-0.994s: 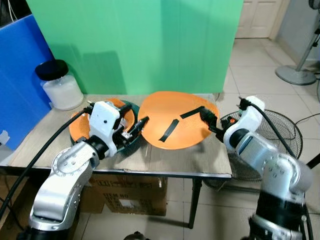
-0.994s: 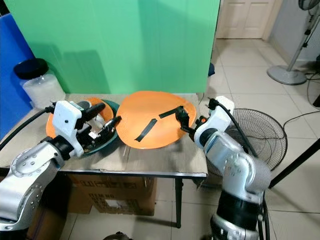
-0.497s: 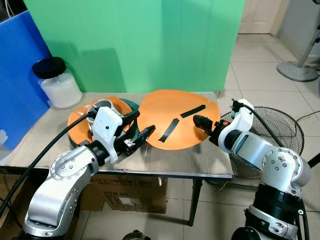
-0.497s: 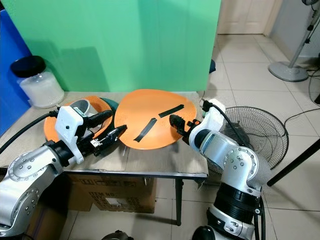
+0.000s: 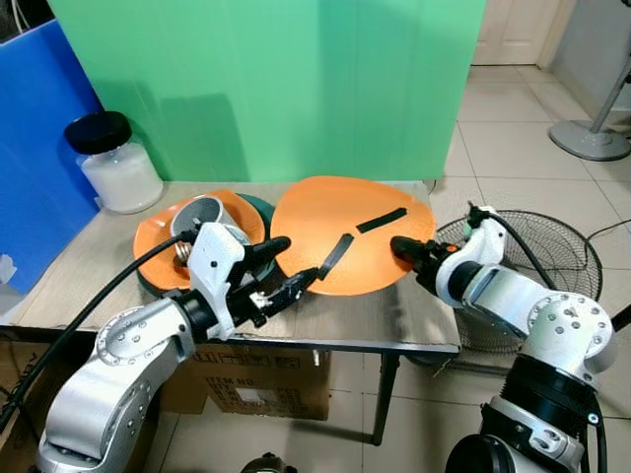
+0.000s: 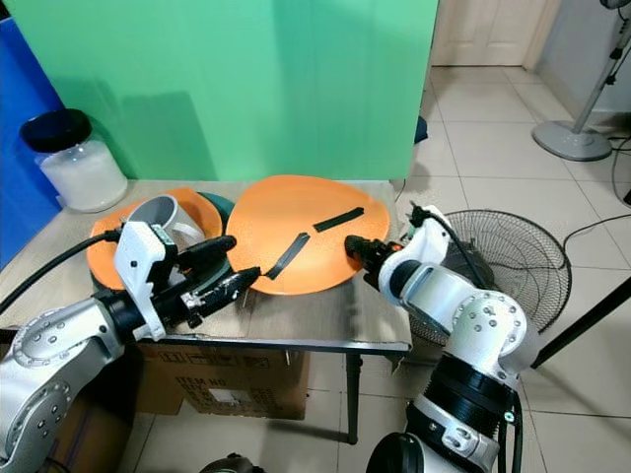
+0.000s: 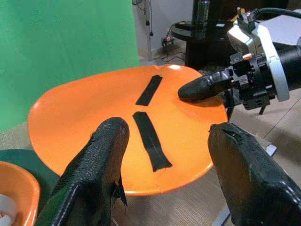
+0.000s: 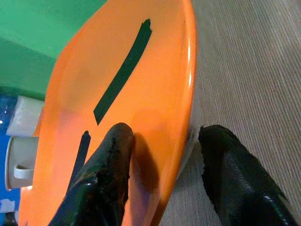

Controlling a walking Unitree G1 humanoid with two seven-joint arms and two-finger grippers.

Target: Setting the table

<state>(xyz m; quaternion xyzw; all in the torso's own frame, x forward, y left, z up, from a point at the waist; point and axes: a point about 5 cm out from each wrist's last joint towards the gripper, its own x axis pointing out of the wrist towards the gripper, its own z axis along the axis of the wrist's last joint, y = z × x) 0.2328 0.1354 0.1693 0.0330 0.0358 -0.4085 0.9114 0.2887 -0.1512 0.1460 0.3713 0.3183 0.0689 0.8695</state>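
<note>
Two strips of black tape (image 5: 340, 254) on big orange plate (image 5: 325, 222), lying mid-table (image 5: 394, 320) with right rim near table edge. Right gripper (image 8: 162, 155) straddling plate's right rim, fingers spread: one finger (image 8: 110, 162) on top face, other below rim; clamped or not, cannot tell. Left gripper (image 5: 281, 271) hovering at plate's near-left rim, fingers (image 7: 101, 160) apart, holding nothing. Left of big plate: smaller orange plate (image 5: 153, 236) on dark green dish (image 5: 258, 206), grey mug (image 5: 197, 212) on top. Lidded jar (image 5: 116, 166) of white stuff at far-left corner. Fan (image 5: 552, 246) on floor right of table.
</note>
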